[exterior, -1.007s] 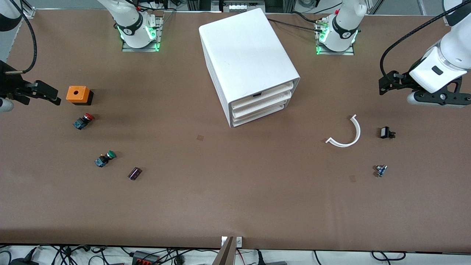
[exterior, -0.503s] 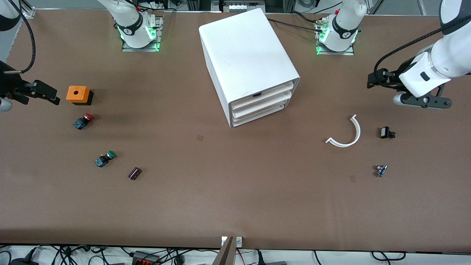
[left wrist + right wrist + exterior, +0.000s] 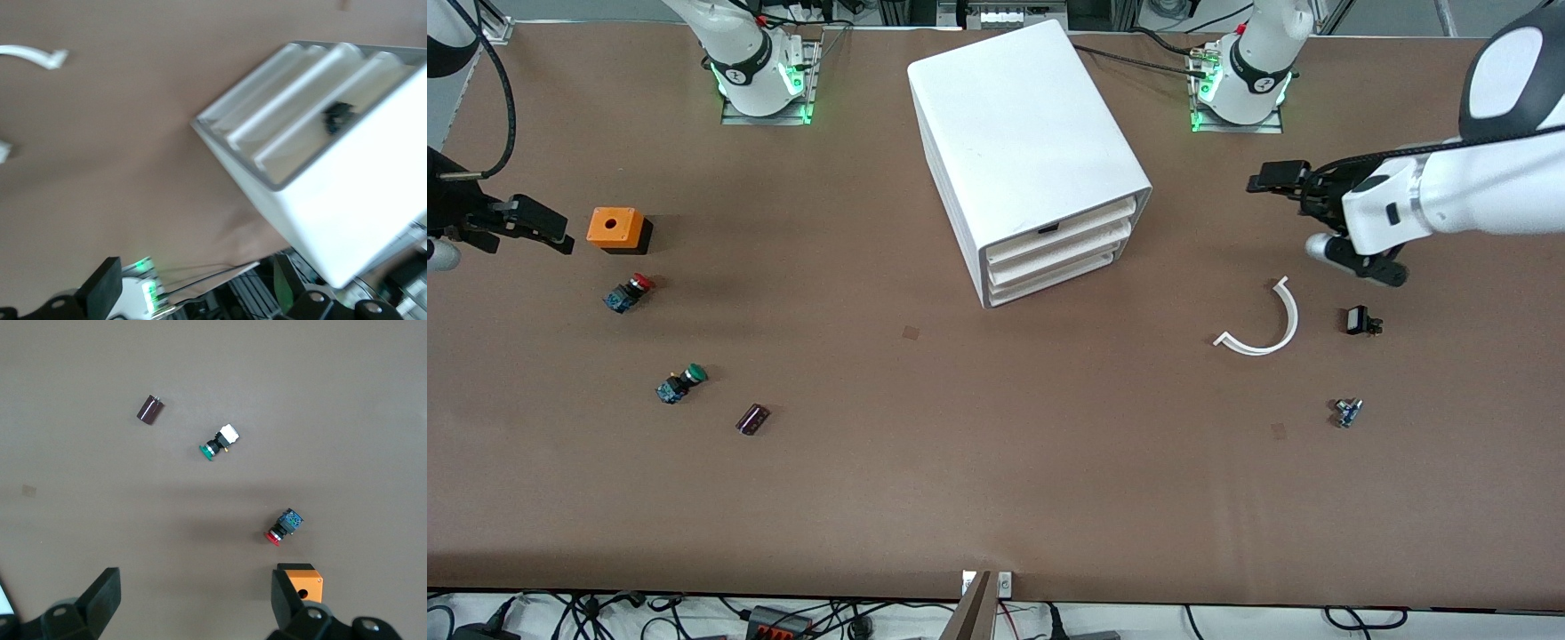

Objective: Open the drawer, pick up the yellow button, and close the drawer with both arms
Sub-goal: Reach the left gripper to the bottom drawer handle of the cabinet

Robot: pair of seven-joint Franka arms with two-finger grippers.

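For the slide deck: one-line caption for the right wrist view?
Open right gripper over the table, above red-capped button, green-capped button, orange box and dark capacitor.

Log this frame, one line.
phase: approach | drawer: shut | left end effector: open, empty, beside cabinet | right end effector: open, waiting by orange box

Brown bench (image 3: 978, 462) carries large white boxy cabinet (image 3: 1024, 151). Toward right arm's end from cabinet: orange box (image 3: 615, 228), red-capped button (image 3: 629, 292), green-capped button (image 3: 680, 383). Toward left arm's end: white curved strip (image 3: 1267, 324).
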